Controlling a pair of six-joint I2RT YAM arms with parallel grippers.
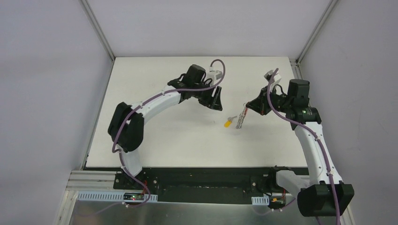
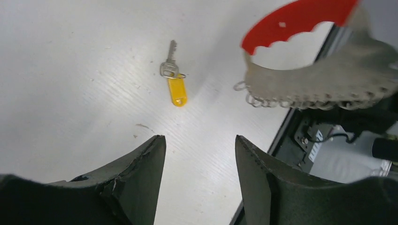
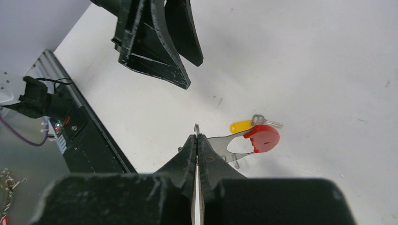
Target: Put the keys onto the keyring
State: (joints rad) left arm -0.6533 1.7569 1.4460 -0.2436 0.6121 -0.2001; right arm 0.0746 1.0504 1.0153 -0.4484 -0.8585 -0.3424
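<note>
The key [image 2: 174,77], a small silver one with a yellow-orange head, lies flat on the white counter [image 2: 70,70] with nothing touching it. In the left wrist view its blade points toward the top of the picture and its coloured head toward the camera. The left pincer [image 2: 199,138] hangs over the counter on the far side of the key from the arm bases and a little to the key's left. Its two dark fingers [image 2: 141,178] stand moderately apart with bare counter showing through the gap, and they hold nothing. The right pincer [image 3: 197,137] is on the key's right, its jaws pressed fully together on the thin metal end of the keyring [image 3: 263,138], a tip of wire poking out above the closed fingertips. From that grip the keyring reaches toward the key: first a flat silvery-grey piece with a hole through it, then a bright red end. A row of small grey chain links hangs along the underside of the grey piece. The keyring hangs to the right of the key's yellow-orange head. The top view shows a narrow strip of counter between the two. The keyring's low end hangs clear of the counter. The key is not threaded onto the keyring.
</note>
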